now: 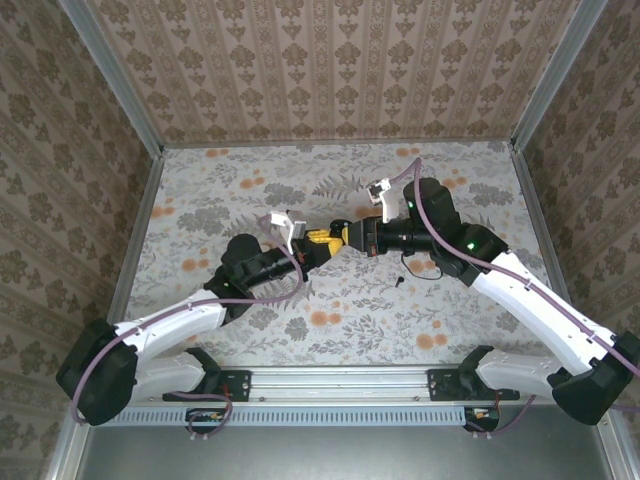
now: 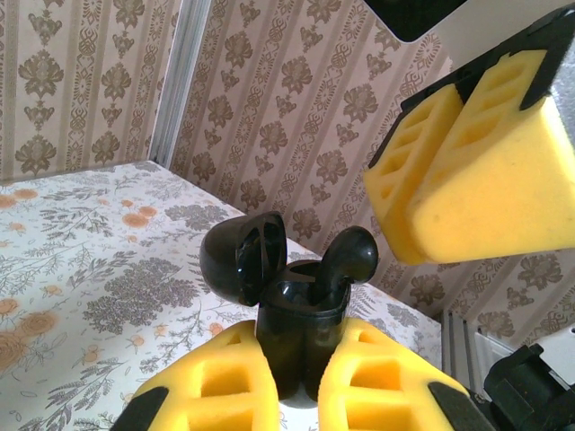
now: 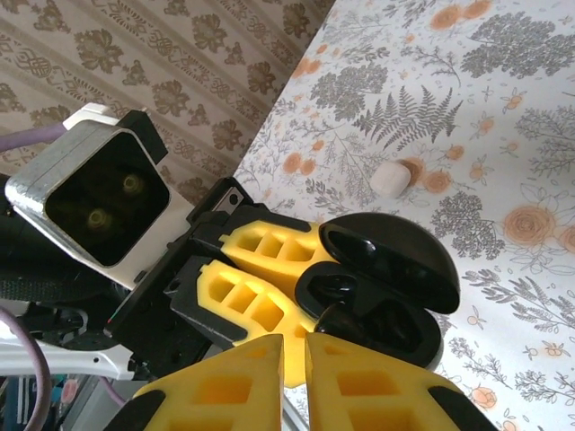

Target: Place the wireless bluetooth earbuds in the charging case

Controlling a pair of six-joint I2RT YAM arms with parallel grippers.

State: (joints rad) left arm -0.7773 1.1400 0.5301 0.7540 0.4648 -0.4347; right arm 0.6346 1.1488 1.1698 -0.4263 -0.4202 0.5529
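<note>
**Floral desk, papered walls, one white stray**

You have a desk [image 1: 330,320] covered in a grey-and-orange floral print. A small white rounded lump [image 3: 390,179] lies on it beside a fern motif. Beige damask-patterned wallpaper walls [image 1: 330,70] enclose it, with silver metal corner posts [image 1: 112,75] and a silver metal rail [image 1: 350,380] along the near edge.
</note>
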